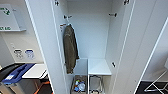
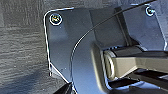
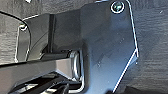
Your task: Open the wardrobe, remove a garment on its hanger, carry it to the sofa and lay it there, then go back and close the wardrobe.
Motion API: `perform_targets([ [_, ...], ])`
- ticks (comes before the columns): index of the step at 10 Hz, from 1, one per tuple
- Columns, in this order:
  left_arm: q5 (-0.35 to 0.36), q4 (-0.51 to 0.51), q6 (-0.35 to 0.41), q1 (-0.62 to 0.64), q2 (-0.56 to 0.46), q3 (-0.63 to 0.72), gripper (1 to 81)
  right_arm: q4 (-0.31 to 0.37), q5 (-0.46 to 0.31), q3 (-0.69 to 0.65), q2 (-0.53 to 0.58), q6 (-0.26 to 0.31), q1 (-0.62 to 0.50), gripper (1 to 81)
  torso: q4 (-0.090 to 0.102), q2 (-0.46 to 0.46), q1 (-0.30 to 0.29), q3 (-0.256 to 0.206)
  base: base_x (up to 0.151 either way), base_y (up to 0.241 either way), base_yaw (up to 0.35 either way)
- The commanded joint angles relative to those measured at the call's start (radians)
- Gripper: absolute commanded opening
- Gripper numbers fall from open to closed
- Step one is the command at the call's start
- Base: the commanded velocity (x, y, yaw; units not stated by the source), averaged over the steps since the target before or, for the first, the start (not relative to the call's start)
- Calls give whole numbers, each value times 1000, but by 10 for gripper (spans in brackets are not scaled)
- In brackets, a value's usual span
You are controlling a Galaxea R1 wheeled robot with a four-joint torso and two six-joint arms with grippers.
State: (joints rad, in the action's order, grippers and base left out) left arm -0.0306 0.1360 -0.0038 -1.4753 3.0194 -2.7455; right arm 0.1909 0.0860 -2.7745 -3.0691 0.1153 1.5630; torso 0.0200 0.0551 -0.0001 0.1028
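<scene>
Inside open wardrobe (image 1: 100, 32), olive jacket (image 1: 70, 48) hanging

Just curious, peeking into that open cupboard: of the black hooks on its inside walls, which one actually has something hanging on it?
The hook on the left inner wall of the wardrobe carries the olive-brown jacket; the hooks above and opposite are bare.

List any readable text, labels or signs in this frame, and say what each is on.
Nothing reads clearly.
White wall sign: green lettering and a green symbol, too blurred to read.
Two wall plates below it: markings too small to read.
Blue bin lid: a white label, unreadable.
Open wardrobe and olive jacket: no text visible.
</scene>
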Motion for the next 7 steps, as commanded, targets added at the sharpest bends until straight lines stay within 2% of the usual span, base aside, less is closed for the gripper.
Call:
perform_targets([
  [1, -60, 11, 4, 37, -3, 0, 811, 13, -60, 3, -1, 7, -39, 811, 0, 0, 0, 6, 0, 0, 0],
  [2, -61, 11, 5, 39, -3, 0, 811, 12, -60, 4, -2, 7, -39, 811, 0, 0, 0, -21, 0, 0, 0],
  [4, -61, 11, 5, 37, -3, 1, 811, 13, -60, 3, -4, 7, -39, 811, 0, 1, 0, -35, 0, 0, 0],
  [7, -61, 14, 5, 37, -3, 1, 811, 16, -55, 3, -4, 7, -33, 811, 0, 1, 0, -34, 0, 0, 0],
])
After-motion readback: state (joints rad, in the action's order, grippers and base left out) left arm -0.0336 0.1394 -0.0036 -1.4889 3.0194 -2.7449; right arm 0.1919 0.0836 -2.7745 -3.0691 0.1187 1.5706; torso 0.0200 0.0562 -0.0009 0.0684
